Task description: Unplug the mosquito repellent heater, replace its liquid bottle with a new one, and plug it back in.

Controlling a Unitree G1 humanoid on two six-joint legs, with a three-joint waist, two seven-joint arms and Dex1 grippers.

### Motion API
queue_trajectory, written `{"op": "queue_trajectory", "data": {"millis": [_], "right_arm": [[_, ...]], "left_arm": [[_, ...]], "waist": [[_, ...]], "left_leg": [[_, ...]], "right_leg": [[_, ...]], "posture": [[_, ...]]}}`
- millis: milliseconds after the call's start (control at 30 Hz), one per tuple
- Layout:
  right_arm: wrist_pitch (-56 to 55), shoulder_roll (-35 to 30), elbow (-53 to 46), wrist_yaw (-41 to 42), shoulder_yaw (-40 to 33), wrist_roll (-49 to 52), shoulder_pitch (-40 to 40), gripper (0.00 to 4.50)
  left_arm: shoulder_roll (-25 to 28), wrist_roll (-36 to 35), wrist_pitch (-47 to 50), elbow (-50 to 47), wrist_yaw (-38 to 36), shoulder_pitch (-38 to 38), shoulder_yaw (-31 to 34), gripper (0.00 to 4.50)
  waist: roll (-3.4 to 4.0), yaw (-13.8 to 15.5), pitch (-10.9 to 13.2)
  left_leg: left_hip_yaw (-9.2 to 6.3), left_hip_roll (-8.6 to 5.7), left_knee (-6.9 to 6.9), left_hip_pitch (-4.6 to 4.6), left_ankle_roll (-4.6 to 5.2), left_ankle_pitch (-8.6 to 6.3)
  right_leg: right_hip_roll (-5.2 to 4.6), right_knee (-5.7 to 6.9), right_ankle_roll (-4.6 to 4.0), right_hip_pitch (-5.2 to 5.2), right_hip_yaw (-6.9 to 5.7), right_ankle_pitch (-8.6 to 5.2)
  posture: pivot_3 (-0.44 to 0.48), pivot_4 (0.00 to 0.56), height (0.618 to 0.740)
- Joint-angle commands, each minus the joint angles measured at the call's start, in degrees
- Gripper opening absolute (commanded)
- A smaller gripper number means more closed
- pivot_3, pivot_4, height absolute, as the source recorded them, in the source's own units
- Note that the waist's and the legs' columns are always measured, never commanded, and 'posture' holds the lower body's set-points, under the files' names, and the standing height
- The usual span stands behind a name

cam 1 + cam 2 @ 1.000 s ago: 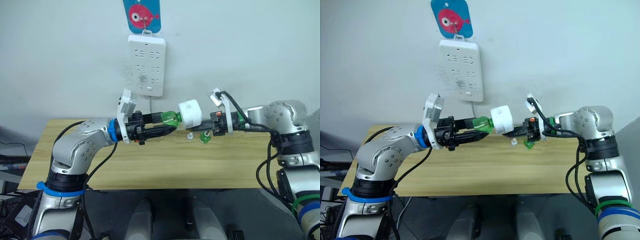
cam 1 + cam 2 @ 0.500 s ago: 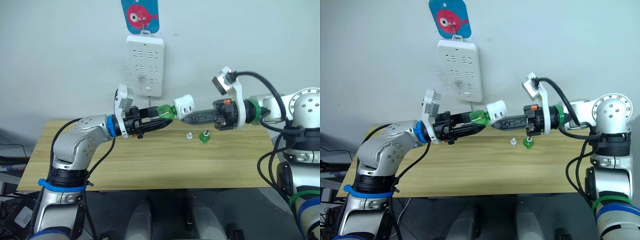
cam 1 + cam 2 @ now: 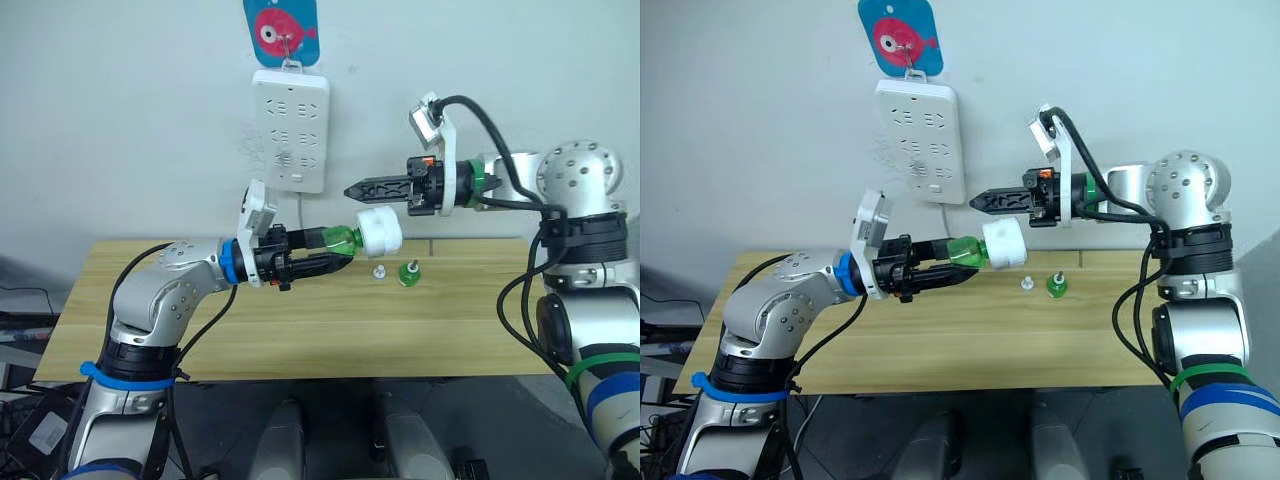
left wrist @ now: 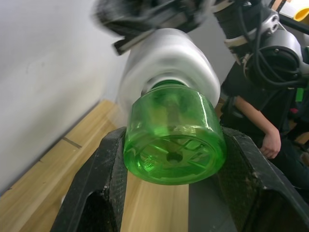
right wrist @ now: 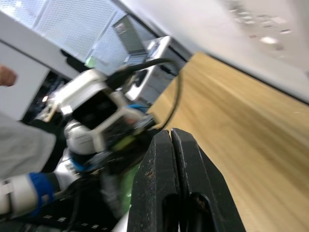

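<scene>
Left eye view: right claw (image 3: pixel 352 189) has lifted off the mosquito repellent heater (image 3: pixel 380 230).

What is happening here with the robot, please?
The robot is changing the liquid bottle of a plug-in mosquito repellent heater. Its left claw is shut on the green bottle, holding it above the wooden table with the white heater on the bottle's other end. The right claw is shut on nothing and hangs just above the heater. Another small green bottle stands on the table. The heater is not plugged into the wall power strip.
</scene>
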Motion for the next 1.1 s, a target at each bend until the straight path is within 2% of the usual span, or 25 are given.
{"op": "queue_trajectory", "data": {"millis": [33,200,300,500,1100], "right_arm": [[-1.3,-1.8,0.0,3.8,-2.0,-2.0,-2.0,0.05],[-0.7,-7.5,-2.8,9.4,-3.2,-2.5,1.0,0.05],[0.9,-13.7,-7.7,16.8,-3.8,0.1,6.6,0.05],[2.0,-17.8,-11.8,23.4,-3.0,0.4,13.7,0.05],[12.9,-4.7,-19.2,12.9,-10.2,6.3,13.7,0.05]], "left_arm": [[0.4,-2.6,0.8,-3.6,-0.1,1.1,1.5,2.26],[0.9,-5.1,2.6,-5.8,1.2,2.4,3.2,2.26],[1.7,-7.8,4.4,-8.0,2.1,2.3,5.1,2.26],[2.6,-11.0,6.2,-9.8,3.6,2.0,6.5,2.26],[2.1,-9.9,6.9,-8.6,1.8,0.1,3.1,2.26]], "waist": [[0.00,0.0,0.0],[0.00,0.2,0.0],[0.00,0.5,0.0],[0.00,0.2,0.0],[0.00,0.1,0.0]], "left_leg": [[0.00,0.00,0.01,0.00,0.00,0.00],[-0.03,-0.02,0.00,0.00,0.00,0.00],[-0.08,-0.02,0.01,0.00,0.00,0.00],[0.02,-0.01,0.04,0.03,0.00,0.00],[-0.01,-0.02,0.05,0.01,-0.01,0.00]], "right_leg": [[-0.01,0.00,0.00,0.00,0.00,0.00],[-0.03,0.00,0.00,0.00,-0.02,0.00],[-0.03,-0.02,0.01,0.04,-0.08,-0.01],[-0.03,0.00,0.02,0.04,0.00,-0.01],[0.00,0.02,0.01,0.04,0.00,-0.01]], "posture": [[-0.057,0.226,0.740],[-0.049,0.222,0.740],[-0.048,0.213,0.740],[-0.054,0.217,0.740],[-0.069,0.230,0.740]]}}
